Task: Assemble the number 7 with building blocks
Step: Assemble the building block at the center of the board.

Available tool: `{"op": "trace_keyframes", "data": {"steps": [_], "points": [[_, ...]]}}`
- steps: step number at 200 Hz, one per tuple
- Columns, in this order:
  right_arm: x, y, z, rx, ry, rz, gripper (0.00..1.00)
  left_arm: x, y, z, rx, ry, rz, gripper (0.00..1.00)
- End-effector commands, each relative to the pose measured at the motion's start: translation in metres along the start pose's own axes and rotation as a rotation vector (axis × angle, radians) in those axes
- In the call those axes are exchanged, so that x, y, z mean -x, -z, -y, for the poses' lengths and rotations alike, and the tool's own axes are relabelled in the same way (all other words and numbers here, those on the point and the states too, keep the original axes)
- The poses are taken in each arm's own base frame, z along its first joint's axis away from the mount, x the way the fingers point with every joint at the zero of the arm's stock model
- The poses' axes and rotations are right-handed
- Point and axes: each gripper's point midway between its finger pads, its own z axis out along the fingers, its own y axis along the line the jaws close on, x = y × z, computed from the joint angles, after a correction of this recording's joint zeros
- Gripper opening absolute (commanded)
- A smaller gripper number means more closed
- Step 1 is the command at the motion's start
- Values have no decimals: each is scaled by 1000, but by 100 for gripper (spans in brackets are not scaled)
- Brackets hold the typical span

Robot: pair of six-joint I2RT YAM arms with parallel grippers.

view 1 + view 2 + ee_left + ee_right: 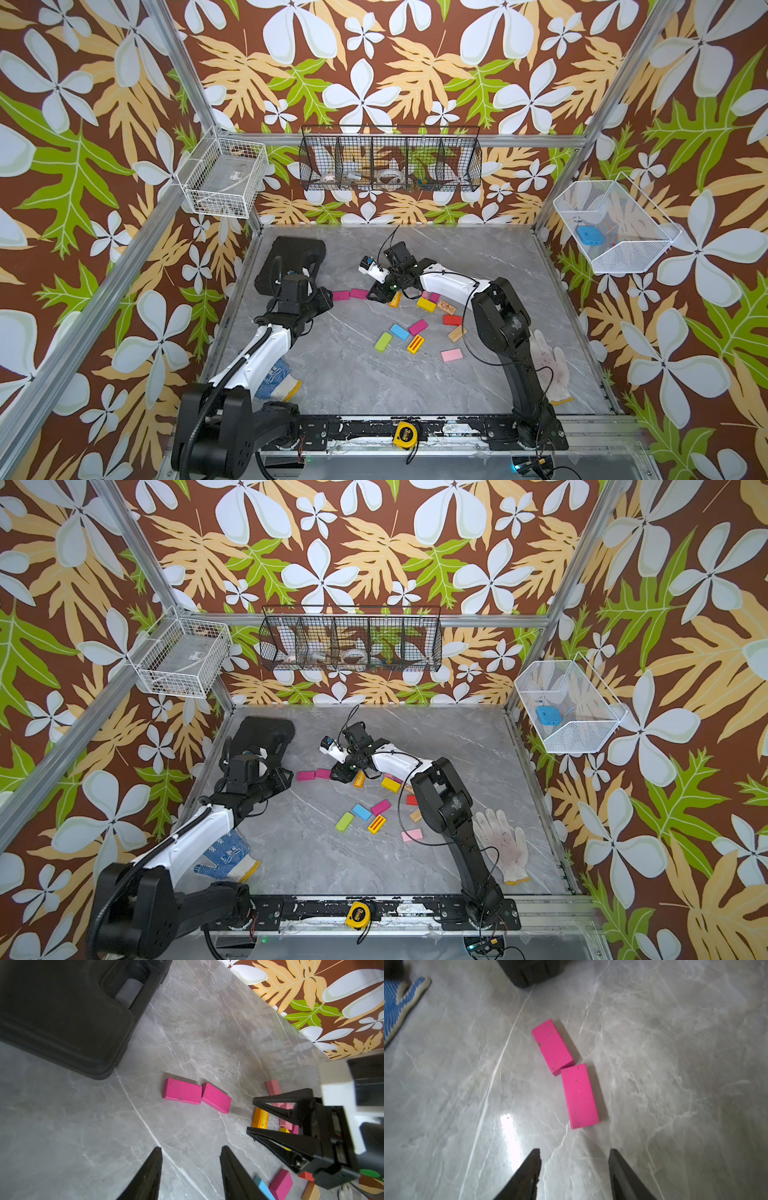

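Note:
Two magenta building blocks (pixel 340 295) (pixel 358 294) lie flat, end to end, left of the table's middle; both wrist views show them too (pixel 182 1091) (pixel 580 1096). My left gripper (pixel 191 1148) hovers open just left of them, nothing between its fingers. My right gripper (pixel 574 1150) is open and empty just right of the pair, pointing at them (pixel 250 1115). An orange block (pixel 395 299) lies under the right wrist. Loose blocks lie further right and nearer: yellow (pixel 427 304), red (pixel 452 320), blue (pixel 400 331), green (pixel 382 342), pink (pixel 451 354).
A black case (pixel 295 262) lies at the back left behind the left arm. A blue-dotted glove (pixel 276 380) lies at the front left and a white glove (pixel 548 370) at the front right. A yellow tape measure (pixel 405 434) sits on the front rail.

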Motion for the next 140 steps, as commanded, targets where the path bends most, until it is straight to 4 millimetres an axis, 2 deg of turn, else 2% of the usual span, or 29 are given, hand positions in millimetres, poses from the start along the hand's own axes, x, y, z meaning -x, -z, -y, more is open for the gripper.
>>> {"op": "trace_keyframes", "data": {"steps": [1, 25, 46, 70, 111, 140], "points": [[13, -8, 11, -25, -111, 22, 37, 13, -11, 9, -39, -1, 38, 48], [15, -29, 23, -34, -140, -26, 31, 13, -27, 4, -14, -2, 21, 48], [16, -47, 37, -61, -163, -43, 29, 10, -40, -2, 10, -7, 3, 44], [17, -59, 47, -84, -172, -35, 27, 8, -53, -7, 33, -18, -20, 38], [11, -73, 51, -59, -173, -38, 25, 8, -68, -16, 74, -19, -24, 34], [5, -80, 45, -16, -158, -47, 24, 8, -77, -19, 86, -8, -31, 34]]}}
